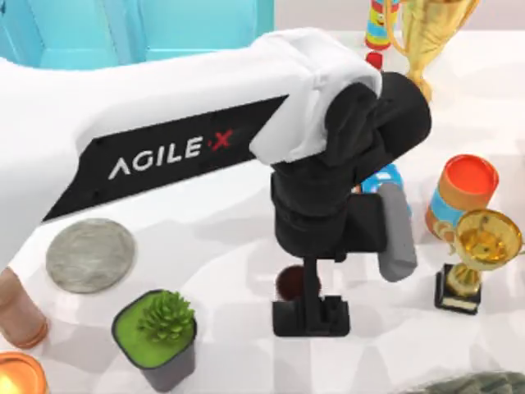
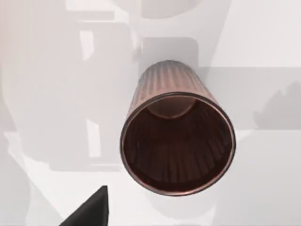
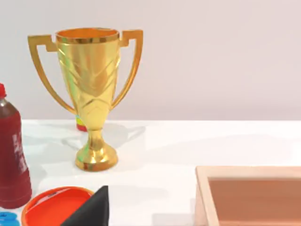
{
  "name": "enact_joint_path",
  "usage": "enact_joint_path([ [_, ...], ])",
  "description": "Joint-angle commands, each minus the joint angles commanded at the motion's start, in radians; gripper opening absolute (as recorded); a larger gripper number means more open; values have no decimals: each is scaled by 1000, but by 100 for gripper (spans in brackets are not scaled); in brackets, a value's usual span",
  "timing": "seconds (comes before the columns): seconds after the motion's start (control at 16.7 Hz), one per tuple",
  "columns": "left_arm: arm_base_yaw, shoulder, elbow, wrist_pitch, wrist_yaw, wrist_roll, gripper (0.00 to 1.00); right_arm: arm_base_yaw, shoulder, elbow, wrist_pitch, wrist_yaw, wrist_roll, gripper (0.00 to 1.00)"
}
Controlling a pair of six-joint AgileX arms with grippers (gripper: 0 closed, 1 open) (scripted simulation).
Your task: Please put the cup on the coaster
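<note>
The cup (image 1: 289, 282) is a small dark copper tumbler standing upright on the white table, mostly covered by my left arm in the top view. The left wrist view looks down into the cup's (image 2: 178, 141) ribbed, dark inside. My left gripper (image 1: 312, 318) hangs right beside and over the cup, open, with one black fingertip (image 2: 91, 213) showing clear of the rim. The coaster (image 1: 90, 254), a flat mottled grey disc, lies far to the left of the cup. A black fingertip (image 3: 91, 212) of my right gripper points toward a gold trophy.
A potted succulent (image 1: 157, 336) stands between coaster and cup. To the right are an orange cylinder with a blue band (image 1: 462, 193) and a small gold trophy (image 1: 477, 256). A large gold trophy (image 1: 431, 33) stands at the back right. A wooden box (image 3: 249, 195) shows in the right wrist view.
</note>
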State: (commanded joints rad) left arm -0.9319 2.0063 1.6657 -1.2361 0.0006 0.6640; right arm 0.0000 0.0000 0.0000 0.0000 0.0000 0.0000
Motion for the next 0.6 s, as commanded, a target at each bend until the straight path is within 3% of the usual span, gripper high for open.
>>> enact_joint_path([
  [0.3, 1, 39, -178, 228, 0, 1, 100, 0, 0, 0, 0, 0, 0, 100],
  [0.6, 0, 48, -202, 254, 0, 2, 100, 0, 0, 0, 0, 0, 0, 100],
])
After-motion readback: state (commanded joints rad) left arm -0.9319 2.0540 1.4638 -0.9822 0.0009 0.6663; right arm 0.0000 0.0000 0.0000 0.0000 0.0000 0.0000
